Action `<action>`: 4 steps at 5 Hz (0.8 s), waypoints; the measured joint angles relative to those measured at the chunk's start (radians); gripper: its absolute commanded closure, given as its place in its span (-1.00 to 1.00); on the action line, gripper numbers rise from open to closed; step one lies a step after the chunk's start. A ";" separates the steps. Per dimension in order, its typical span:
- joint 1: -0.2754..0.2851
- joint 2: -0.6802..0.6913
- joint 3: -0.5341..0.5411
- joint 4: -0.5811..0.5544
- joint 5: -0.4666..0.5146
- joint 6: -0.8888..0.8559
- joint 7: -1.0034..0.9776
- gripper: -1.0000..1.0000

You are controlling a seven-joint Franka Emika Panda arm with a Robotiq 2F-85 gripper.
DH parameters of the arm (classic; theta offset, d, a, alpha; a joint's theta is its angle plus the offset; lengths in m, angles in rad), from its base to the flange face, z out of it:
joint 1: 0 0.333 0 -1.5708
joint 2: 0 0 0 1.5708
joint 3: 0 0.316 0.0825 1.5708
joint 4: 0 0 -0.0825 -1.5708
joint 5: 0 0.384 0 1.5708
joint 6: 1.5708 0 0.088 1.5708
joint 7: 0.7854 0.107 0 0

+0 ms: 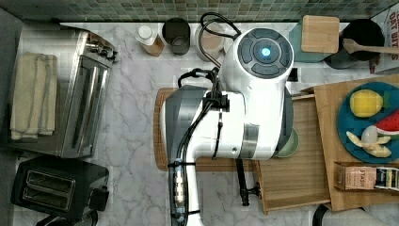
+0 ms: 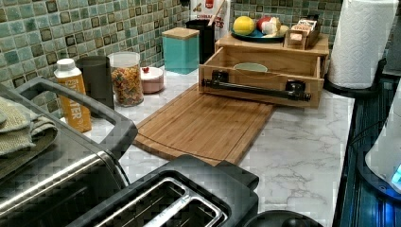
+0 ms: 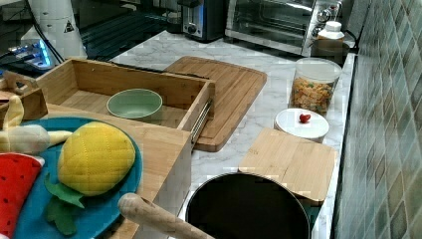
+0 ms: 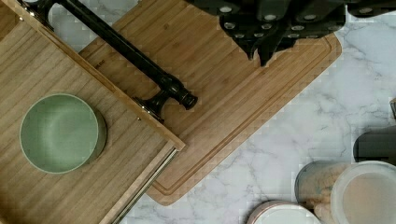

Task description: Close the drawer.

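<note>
My gripper (image 4: 261, 51) hangs above the cutting board (image 4: 243, 93), well clear of the wood; in the wrist view its dark fingertips sit close together with nothing between them, so it looks clenched on nothing. My arm (image 1: 235, 113) covers the middle of the top view.

The drawer (image 2: 262, 71) stands pulled out from its wooden cabinet (image 2: 274, 45) on the marble tabletop (image 2: 302, 142). Its front panel overhangs the far edge of the cutting board in the left view, and the black bar handle (image 2: 257, 87) runs across that front. In the wrist view the handle (image 4: 126, 51) lies apart from my gripper. A metal slide rail (image 3: 200, 119) shows along the drawer's side in the right view.

Inside the drawer sits a pale green bowl (image 3: 135, 103), upright.

On top of the cabinet rests a blue plate (image 3: 99, 219) carrying a yellow plush lemon (image 3: 94, 157) and a plush watermelon slice (image 3: 15, 191). Near the tiled wall stand a jar of coloured pasta (image 3: 314, 87) and a toaster oven (image 1: 80, 89).
</note>
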 measured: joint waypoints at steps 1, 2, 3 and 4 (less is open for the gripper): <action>0.000 0.003 0.000 0.000 0.002 0.000 0.000 1.00; 0.000 0.013 0.000 0.000 0.002 0.000 0.000 1.00; 0.000 0.017 0.000 -0.018 0.002 0.010 0.000 1.00; 0.000 0.001 0.000 -0.076 0.001 0.089 -0.025 1.00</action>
